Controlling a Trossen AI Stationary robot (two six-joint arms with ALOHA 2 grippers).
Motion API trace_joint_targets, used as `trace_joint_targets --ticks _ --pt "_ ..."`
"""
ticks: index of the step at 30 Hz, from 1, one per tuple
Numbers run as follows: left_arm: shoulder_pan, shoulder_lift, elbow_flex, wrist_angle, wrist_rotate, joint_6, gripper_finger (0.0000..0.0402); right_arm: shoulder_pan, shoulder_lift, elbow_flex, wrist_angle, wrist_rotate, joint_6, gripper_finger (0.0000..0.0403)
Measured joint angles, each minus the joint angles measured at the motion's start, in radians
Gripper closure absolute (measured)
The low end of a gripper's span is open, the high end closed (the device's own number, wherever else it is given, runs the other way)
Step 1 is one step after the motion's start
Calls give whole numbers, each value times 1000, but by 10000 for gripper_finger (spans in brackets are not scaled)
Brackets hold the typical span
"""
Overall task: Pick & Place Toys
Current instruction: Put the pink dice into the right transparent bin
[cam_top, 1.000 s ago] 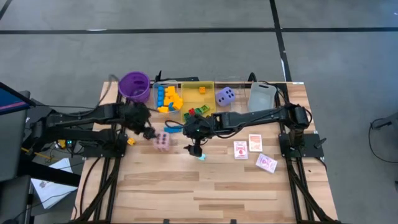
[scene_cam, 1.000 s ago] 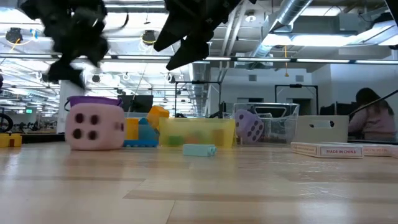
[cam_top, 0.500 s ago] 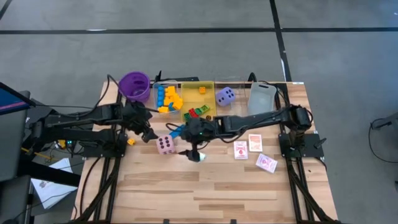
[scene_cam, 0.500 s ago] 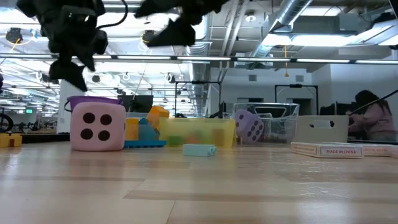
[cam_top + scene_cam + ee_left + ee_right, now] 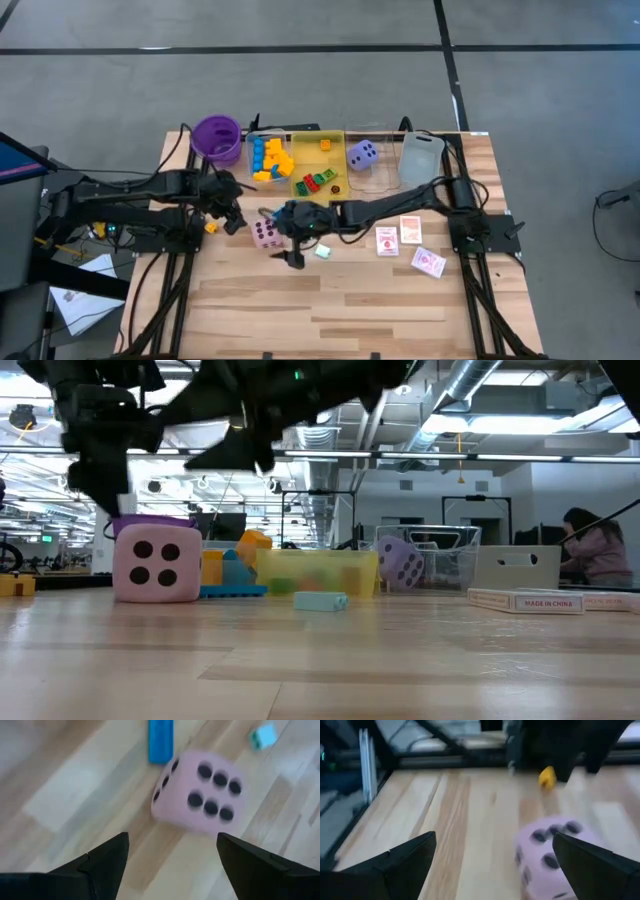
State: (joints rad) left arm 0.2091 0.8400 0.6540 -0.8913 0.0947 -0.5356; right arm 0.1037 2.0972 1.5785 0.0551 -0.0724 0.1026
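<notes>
most blocks (image 5: 272, 158) already lie in the clear tray (image 5: 262, 138) and the yellow tray (image 5: 335, 145) at the far side, with the purple die (image 5: 361, 153) just right of them. left on the bare table (image 5: 330, 300): the pink die (image 5: 265, 234) at the middle, a teal block (image 5: 323, 252) to its right, a blue block (image 5: 160, 740) just beside the die, a small yellow block (image 5: 210, 227) to its left, and three cards (image 5: 410, 229) at the right.

the right gripper (image 5: 290, 243) hangs over the table just right of the pink die, jaws spread, holding nothing. the left gripper (image 5: 233, 213) hovers just left of the die, jaws also apart and empty. with both arms crowding the die, they could get in each other's way. a purple cup (image 5: 216, 137) and a grey tray (image 5: 421, 156) stand at the far edge.
</notes>
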Motion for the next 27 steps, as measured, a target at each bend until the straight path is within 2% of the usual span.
trace_joint_targets --ticks 5,8,15,21,27 --pt "-43 40 0 -112 2 -120 105 15 54 0 34 -14 -57 10" --pt "-72 83 0 -124 16 -130 105 14 69 0 61 -6 -80 10" --pt "-159 203 0 33 29 -139 105 3 68 -1 54 136 -145 10" --pt "-188 339 0 79 -29 -119 105 -18 68 0 13 105 -133 10" --pt "-194 445 0 120 -46 -5 105 -21 67 0 -27 99 -137 10"
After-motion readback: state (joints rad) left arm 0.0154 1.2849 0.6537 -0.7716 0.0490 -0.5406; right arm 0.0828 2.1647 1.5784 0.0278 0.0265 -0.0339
